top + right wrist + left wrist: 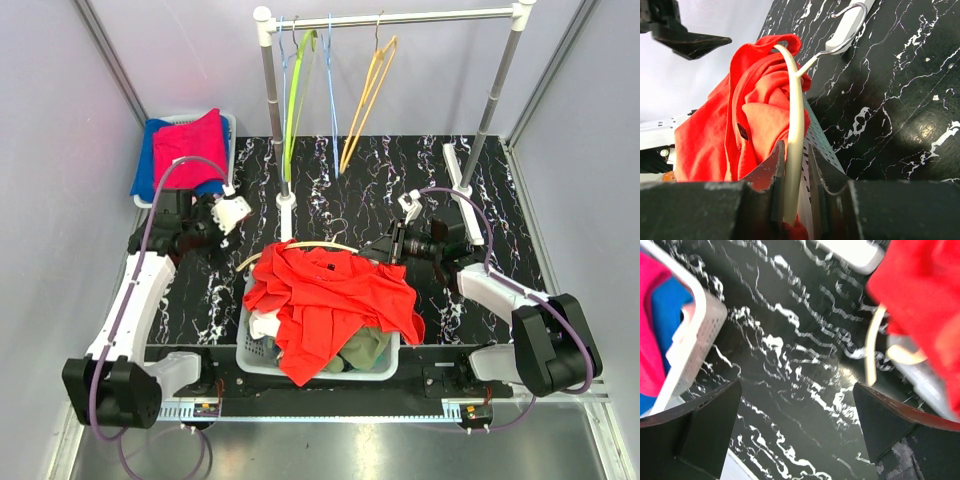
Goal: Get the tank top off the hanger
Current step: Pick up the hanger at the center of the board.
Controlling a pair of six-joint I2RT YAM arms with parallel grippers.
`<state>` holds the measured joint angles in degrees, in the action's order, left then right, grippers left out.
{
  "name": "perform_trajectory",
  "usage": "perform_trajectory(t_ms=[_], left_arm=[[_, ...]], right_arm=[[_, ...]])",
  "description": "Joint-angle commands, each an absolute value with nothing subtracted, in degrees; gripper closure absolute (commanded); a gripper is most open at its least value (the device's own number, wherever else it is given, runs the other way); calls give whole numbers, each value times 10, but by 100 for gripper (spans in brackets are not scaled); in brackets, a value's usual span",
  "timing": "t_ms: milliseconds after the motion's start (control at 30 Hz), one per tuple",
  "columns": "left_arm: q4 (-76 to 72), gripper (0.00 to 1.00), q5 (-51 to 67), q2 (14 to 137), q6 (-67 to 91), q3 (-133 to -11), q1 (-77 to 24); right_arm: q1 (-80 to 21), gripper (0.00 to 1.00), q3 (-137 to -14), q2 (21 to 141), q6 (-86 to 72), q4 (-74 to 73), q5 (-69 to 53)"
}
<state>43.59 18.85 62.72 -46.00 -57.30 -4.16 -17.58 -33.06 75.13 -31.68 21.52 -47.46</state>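
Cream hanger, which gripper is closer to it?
Right. The right gripper is clamped on the hanger; the left gripper hangs open over the table, off to its side, not touching.

Left of the laundry basket point(262, 362), bare marbled table point(215, 290) runs open as far as the small bin point(695, 340) of pink and blue cloth. Behind the basket the rack's left post point(271, 100) stands close, with a green hanger point(297, 110), a blue hanger point(331, 110) and an orange hanger point(365, 100) dangling there. Right of the basket, the right gripper point(386, 250) reaches in, clamped on the cream hanger point(796, 115). The red tank top point(330, 290) heaps over the basket's mouth
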Motion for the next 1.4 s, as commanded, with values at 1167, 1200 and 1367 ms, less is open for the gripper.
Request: perform_trajectory(t_ms=[1167,1200,1367], left_arm=[[542,32,325,766,-605,-613,-72],[549,31,322,768,-608,-614,-73],[561,28,309,770,-624,-616,-74]], right_arm=[[-184,91,-335,758,-269,201,-435],[-185,92,-336,757,-269,200,-433],[-185,92,-337,758,-270,200,-433]])
